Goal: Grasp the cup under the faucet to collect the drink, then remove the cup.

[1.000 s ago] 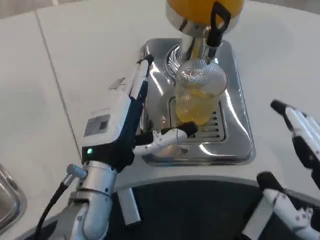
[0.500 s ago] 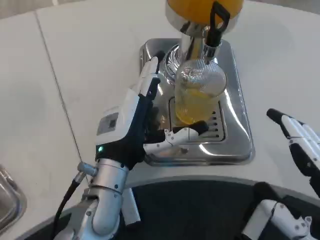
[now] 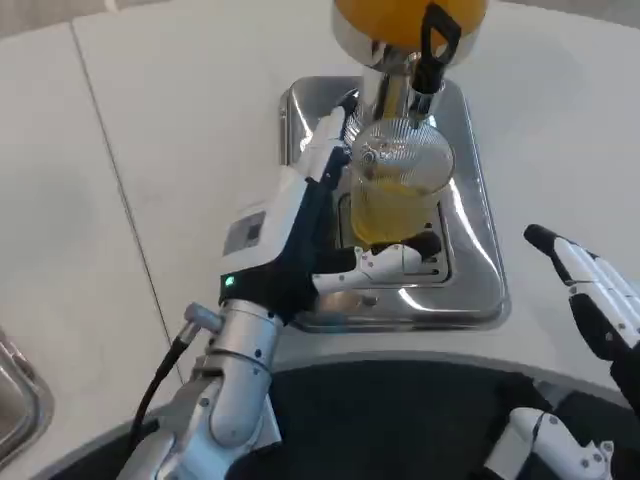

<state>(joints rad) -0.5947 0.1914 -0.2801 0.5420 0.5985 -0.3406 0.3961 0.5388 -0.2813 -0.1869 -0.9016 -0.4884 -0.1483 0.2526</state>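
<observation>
A ribbed clear cup (image 3: 398, 190), about half full of yellow drink, stands on the silver drip tray (image 3: 478, 262) under the black-handled faucet (image 3: 432, 48). My left hand (image 3: 312, 222) is right beside the cup's left side. Its fingers (image 3: 330, 140) reach up along the cup's left wall, and its thumb (image 3: 388, 262) lies across the front of the cup's base. I cannot tell whether they press on the glass. My right hand (image 3: 592, 300) hovers over the table to the right of the tray, fingers spread and holding nothing.
The dispenser's orange tank (image 3: 410, 14) stands over the tray at the top edge. A metal rim (image 3: 14, 400) shows at the lower left edge. Bare white table (image 3: 150, 150) lies to the left of the tray, and the dark table front runs along the bottom.
My left hand has moved slightly right and forward, closer to the cup, its thumb still across the front of the cup's base. The right hand has drifted slightly left.
</observation>
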